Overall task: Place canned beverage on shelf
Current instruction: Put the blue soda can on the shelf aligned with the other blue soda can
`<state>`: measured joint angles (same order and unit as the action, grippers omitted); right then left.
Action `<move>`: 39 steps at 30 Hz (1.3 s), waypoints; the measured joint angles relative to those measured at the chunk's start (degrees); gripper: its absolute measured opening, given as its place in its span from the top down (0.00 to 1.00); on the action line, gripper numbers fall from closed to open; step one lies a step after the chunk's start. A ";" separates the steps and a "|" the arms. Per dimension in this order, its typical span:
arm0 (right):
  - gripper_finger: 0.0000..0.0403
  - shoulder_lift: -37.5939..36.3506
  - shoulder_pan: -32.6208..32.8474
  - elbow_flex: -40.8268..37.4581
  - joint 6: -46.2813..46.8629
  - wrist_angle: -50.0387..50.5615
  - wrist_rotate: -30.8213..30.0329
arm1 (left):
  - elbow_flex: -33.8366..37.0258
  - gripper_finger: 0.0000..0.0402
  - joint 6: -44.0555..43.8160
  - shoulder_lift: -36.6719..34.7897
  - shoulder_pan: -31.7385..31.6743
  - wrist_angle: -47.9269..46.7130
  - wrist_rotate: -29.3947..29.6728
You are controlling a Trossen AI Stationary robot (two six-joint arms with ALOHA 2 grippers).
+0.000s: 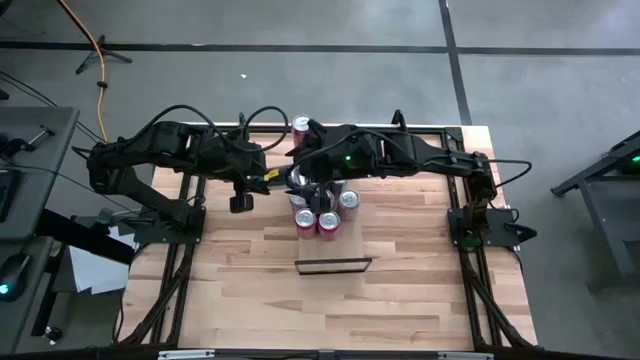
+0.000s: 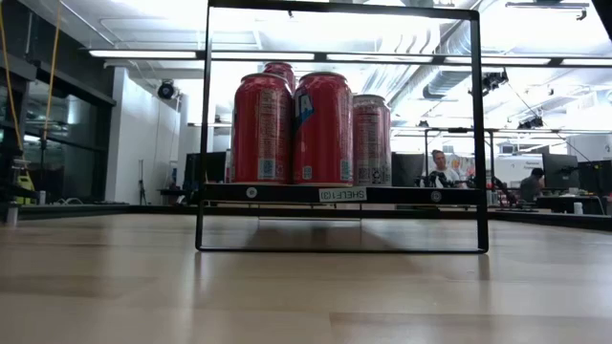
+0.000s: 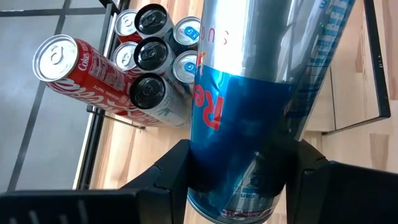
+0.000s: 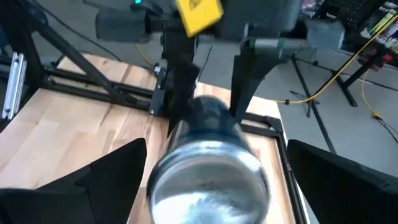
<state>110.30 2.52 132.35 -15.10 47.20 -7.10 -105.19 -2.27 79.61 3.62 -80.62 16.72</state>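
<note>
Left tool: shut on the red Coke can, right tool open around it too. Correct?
Not quite. The left tool is shut on a blue and silver Red Bull can, not the red Coke can, which lies apart by the other cans. The left wrist view shows it. The right tool is open either side, as you said.

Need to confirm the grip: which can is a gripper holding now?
The blue and silver can, the only blue one, clamped in the left gripper. The other cans stand loose in a cluster; the open right gripper holds nothing.
</note>
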 joint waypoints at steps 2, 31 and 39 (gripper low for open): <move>0.08 0.36 0.00 0.00 0.03 0.40 -0.03 | 0.00 0.70 -0.02 0.00 0.00 0.03 0.17; 0.47 1.22 -0.10 -0.11 -1.01 3.11 -3.27 | -0.04 0.37 -0.36 -0.39 0.02 -1.15 3.38; 0.47 -0.26 -3.00 0.00 -1.47 12.11 -4.87 | 0.40 0.25 -11.45 -3.15 0.02 -8.10 3.34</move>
<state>110.04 -0.48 132.35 -16.57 59.31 -11.98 -104.79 -13.72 76.46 3.64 -88.71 20.06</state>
